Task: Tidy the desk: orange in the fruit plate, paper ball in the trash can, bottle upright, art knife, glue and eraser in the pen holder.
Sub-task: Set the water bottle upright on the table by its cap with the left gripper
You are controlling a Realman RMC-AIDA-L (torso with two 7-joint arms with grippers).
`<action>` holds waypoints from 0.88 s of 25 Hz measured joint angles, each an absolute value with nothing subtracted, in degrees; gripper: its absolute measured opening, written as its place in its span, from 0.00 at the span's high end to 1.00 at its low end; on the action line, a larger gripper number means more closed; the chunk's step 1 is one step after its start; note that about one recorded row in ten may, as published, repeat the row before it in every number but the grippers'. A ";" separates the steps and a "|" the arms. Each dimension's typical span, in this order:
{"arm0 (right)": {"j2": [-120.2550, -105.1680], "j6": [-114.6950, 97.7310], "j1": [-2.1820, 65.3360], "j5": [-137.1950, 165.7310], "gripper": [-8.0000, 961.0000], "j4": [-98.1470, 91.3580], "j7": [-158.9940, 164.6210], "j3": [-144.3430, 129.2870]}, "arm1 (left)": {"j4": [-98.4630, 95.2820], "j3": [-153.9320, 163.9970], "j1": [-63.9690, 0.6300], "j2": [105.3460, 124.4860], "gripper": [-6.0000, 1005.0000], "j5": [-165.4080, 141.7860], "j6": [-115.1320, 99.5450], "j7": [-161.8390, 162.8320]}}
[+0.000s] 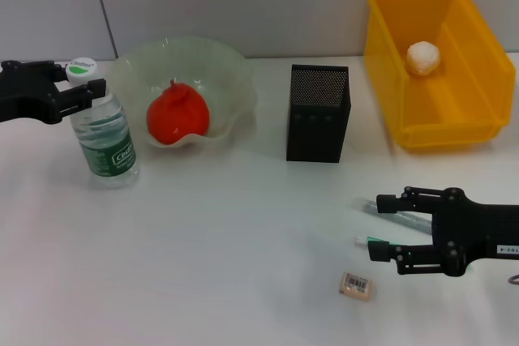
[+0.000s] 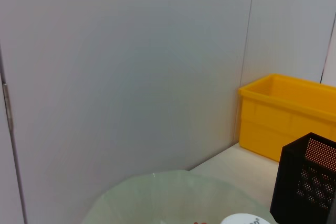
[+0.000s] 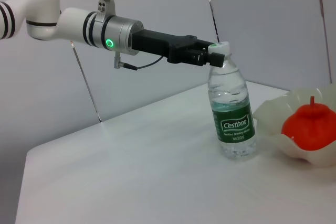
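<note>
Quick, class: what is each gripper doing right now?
Left gripper: shut on the bottle neck.
Right gripper: open, above the pens on the table, holding nothing.

You can read "Cestbon" in white letters on the green label (image 3: 234,125) of the upright water bottle (image 3: 231,109) in the right wrist view; the smaller line beneath it is too fine to make out. From the head view, the eraser (image 1: 357,285) shows a barcode sticker whose digits you cannot read, and white marks on the right gripper (image 1: 388,228) stay illegible.
</note>
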State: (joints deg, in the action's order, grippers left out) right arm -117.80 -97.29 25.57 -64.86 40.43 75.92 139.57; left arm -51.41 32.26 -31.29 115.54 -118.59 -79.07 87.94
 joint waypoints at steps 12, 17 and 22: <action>-117.68 -97.29 25.61 -64.86 0.17 40.43 76.07 139.57 | -51.41 32.26 -31.32 115.66 0.43 -118.86 -78.95 87.82; -117.59 -97.29 25.64 -64.86 0.17 40.43 76.19 139.57 | -50.35 32.26 -31.64 115.67 0.43 -118.85 -78.91 87.80; -117.59 -97.29 25.66 -64.86 0.17 40.43 76.28 139.57 | -50.01 32.24 -31.71 115.67 0.42 -118.68 -78.48 87.83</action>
State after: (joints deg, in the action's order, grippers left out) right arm -117.59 -97.29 25.66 -64.86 40.43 76.28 139.57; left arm -50.01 32.24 -31.71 115.67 -118.68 -78.48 87.83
